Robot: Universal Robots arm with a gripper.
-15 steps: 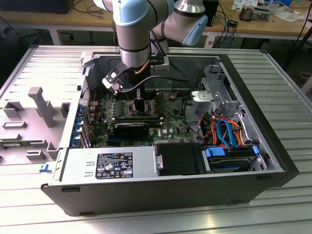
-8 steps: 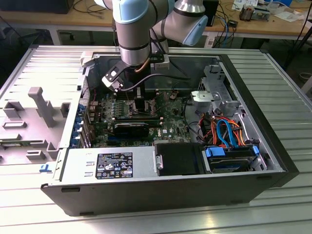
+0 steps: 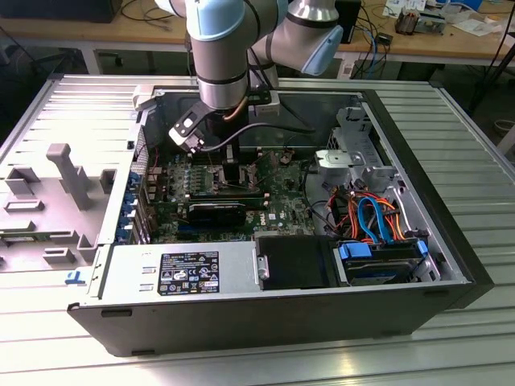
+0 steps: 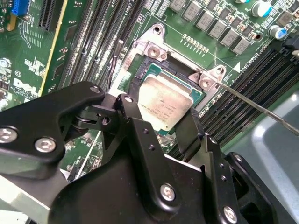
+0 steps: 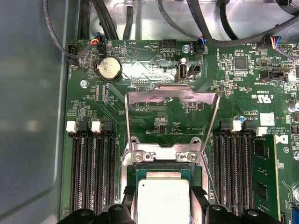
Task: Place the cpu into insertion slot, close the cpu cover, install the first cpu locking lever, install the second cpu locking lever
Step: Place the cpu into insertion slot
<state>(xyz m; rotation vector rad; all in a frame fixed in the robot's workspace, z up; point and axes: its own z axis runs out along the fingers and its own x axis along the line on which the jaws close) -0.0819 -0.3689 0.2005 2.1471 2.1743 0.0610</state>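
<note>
Evidently the gripper [image 4: 159,119] clasps the cpu [image 4: 164,100] by two opposite edges at the insertion slot [image 4: 140,77] (seated or just above, I cannot tell), with the cpu cover [image 5: 173,92] standing open. It looks light, stiff, slick-topped and probably fragile underneath, so the edges are the sensible hold.

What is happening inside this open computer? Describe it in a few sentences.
A robot arm reaches into the open computer case. Its claw grips the cpu by two opposite edges, right at the insertion slot on the green board. The cpu cover stands flipped open, clear of the slot, not yet closed.
</note>
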